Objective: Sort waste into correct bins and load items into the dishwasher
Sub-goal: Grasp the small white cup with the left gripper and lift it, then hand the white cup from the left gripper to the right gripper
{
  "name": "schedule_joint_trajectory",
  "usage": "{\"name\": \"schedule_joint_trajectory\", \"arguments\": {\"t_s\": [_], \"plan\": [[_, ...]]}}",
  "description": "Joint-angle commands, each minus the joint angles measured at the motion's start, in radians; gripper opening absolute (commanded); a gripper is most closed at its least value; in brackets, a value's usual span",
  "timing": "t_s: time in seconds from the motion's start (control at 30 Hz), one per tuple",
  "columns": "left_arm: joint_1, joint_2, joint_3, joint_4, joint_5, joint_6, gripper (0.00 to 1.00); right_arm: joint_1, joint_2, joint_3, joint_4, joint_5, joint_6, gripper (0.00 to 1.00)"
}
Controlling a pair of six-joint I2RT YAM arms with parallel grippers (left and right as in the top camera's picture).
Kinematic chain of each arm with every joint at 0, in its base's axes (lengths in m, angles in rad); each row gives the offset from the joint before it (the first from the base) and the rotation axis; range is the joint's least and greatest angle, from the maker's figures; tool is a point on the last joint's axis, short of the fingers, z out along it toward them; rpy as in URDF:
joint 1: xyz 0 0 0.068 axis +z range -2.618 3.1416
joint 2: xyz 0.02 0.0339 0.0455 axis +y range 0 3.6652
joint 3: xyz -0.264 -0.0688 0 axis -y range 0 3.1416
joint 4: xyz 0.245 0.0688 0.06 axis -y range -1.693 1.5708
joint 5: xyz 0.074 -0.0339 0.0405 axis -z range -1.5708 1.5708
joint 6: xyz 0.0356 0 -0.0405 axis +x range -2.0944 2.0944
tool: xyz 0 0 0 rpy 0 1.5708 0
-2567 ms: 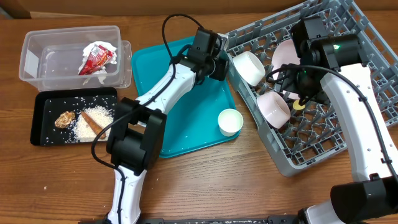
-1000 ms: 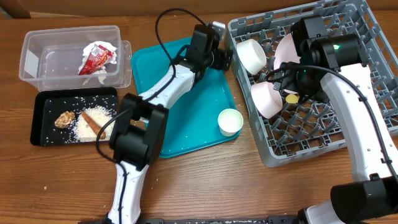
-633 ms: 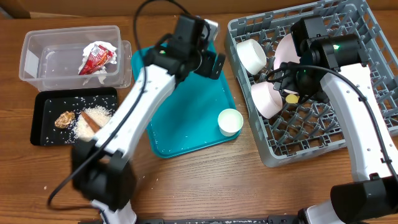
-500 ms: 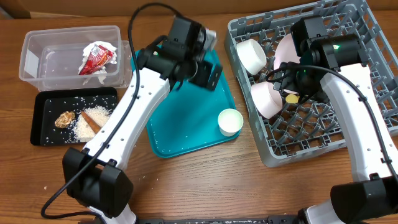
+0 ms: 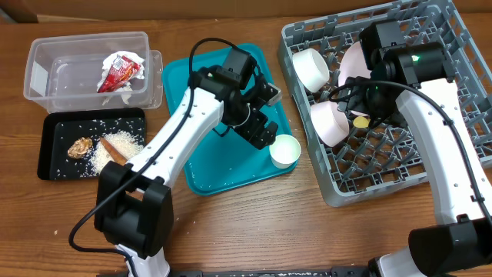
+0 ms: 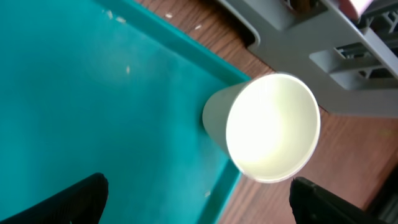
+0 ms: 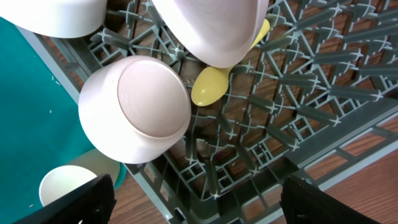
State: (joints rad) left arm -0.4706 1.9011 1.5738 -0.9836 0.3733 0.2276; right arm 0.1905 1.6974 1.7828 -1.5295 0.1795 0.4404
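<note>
Swung down from the teal tray's (image 5: 231,165) far corner, the left gripper (image 6: 199,194) spreads wide before the small white cup (image 6: 268,127) at the tray's near right corner, while the right gripper (image 7: 194,200), also wide, hovers over the rack (image 7: 323,93), a bowl's (image 7: 134,124) base stamp unreadable.

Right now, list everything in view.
tub: 1, clear, far left
wrapper: 1, red-and-white, in tub
black tray: 1, black, beside tub
food lump: 1, brown, black tray
stick: 1, orange-brown, black tray
rice: loose, white, black tray
teal tray: 1, teal, centre
cup: 1, white, teal tray's edge
rack: 1, grey, right
bowls: 2, white, rack
plate: 1, white, rack
spoon: 1, yellow, rack
left gripper: open, black, by cup
right gripper: open, black, over rack
</note>
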Motion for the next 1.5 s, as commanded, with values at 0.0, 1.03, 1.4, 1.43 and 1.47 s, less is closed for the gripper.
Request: {"name": "schedule_joint_trajectory", "arguments": {"t_s": [0.0, 1.03, 1.4, 1.43, 1.47], "plan": [[-0.018, 0.029, -0.068, 0.061, 0.044, 0.046, 0.95, -0.001, -0.003, 0.002, 0.002, -0.002, -0.003, 0.88], [0.354, 0.099, 0.209, -0.179, 0.836, 0.091, 0.04, 0.000, -0.003, -0.005, 0.230, -0.757, -0.397, 0.88], [0.483, 0.099, 0.209, -0.222, 1.209, 0.117, 0.04, 0.063, -0.001, -0.137, 0.728, -1.252, -0.407, 0.86], [0.482, 0.099, 0.209, -0.228, 1.209, 0.116, 0.04, 0.080, -0.001, -0.143, 0.755, -1.255, -0.407, 0.86], [0.481, 0.099, 0.209, -0.232, 1.209, 0.117, 0.04, 0.094, -0.001, -0.144, 0.768, -1.254, -0.408, 0.86]]}}
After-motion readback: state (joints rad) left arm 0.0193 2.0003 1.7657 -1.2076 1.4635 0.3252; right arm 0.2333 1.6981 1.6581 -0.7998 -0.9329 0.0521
